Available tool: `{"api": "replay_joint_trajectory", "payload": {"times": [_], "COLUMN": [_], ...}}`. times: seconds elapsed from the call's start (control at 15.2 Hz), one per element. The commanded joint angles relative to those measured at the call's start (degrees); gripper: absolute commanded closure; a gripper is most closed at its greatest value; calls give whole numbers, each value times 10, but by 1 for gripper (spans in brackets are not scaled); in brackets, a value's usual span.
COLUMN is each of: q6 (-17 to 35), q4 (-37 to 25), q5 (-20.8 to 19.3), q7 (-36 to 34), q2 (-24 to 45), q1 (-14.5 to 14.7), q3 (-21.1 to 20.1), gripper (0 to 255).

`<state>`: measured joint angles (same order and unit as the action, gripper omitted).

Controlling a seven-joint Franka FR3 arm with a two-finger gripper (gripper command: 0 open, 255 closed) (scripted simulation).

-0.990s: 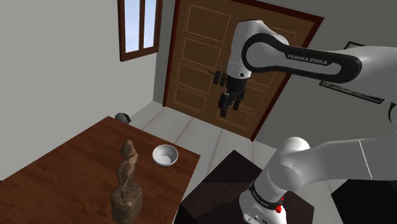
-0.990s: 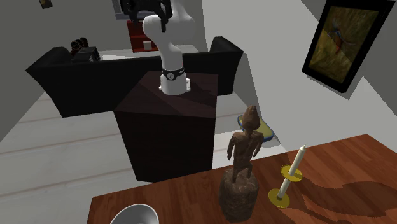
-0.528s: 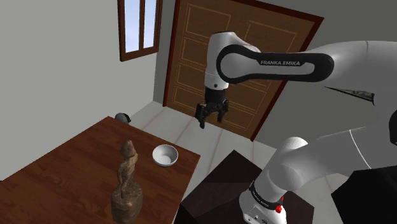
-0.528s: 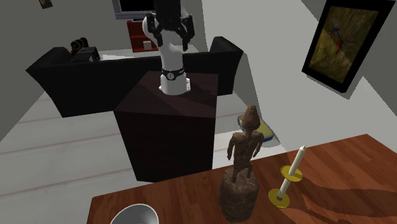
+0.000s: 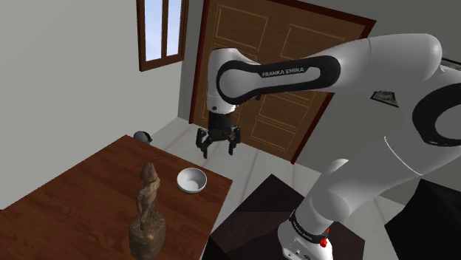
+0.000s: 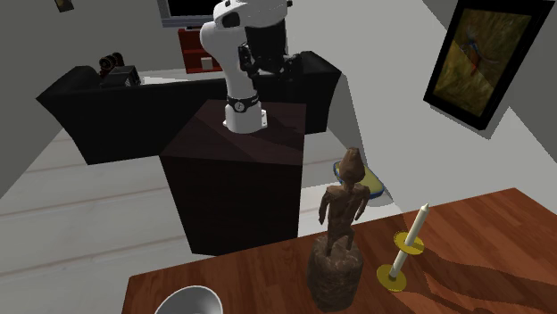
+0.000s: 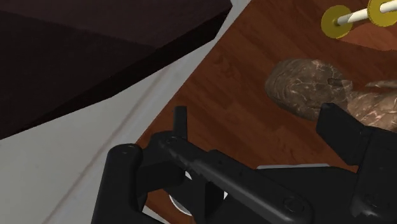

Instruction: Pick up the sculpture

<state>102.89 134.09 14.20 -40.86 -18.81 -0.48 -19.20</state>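
The sculpture [image 5: 148, 207] is a brown carved figure standing upright on a rough round base, near the front of the brown wooden table [image 5: 81, 192]. In the second exterior view the sculpture [image 6: 344, 223] stands between a white bowl and a candle. My gripper [image 5: 218, 145] hangs open above the table's far edge, beyond the bowl and well apart from the figure. In the wrist view the gripper [image 7: 262, 126] has its fingers apart with nothing between them, and the sculpture [image 7: 305, 86] lies ahead, seen from above.
A white bowl [image 5: 191, 179] sits between my gripper and the sculpture. A white candle in a yellow holder [image 6: 406, 250] stands beside the figure. My dark stand [image 6: 241, 169] is close to the table edge, with a black sofa [image 6: 98, 98] behind it. A brown door [image 5: 281, 74] fills the back wall.
The arm has swung toward the shoulder view's left and come lower, bringing the gripper from in front of the door to above the table's far edge. The sculpture has not moved.
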Motion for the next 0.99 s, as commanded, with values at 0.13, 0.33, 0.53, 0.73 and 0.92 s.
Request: {"api": "replay_joint_trajectory", "payload": {"times": [0.13,0.33,0.53,0.73,0.92], "q6": [46,74,98,118,133], "q4": [-44,-85,-131,-183,-240], "q5": [12,12,7,0,-5], "q7": [-90,-154,-216,-274,-327], "q2": [94,165,238,309,380], "q1": [-2,0,6,16,29], "q3": [-29,-42,-48,-46,-39], "gripper": [0,0,0,0,0]}}
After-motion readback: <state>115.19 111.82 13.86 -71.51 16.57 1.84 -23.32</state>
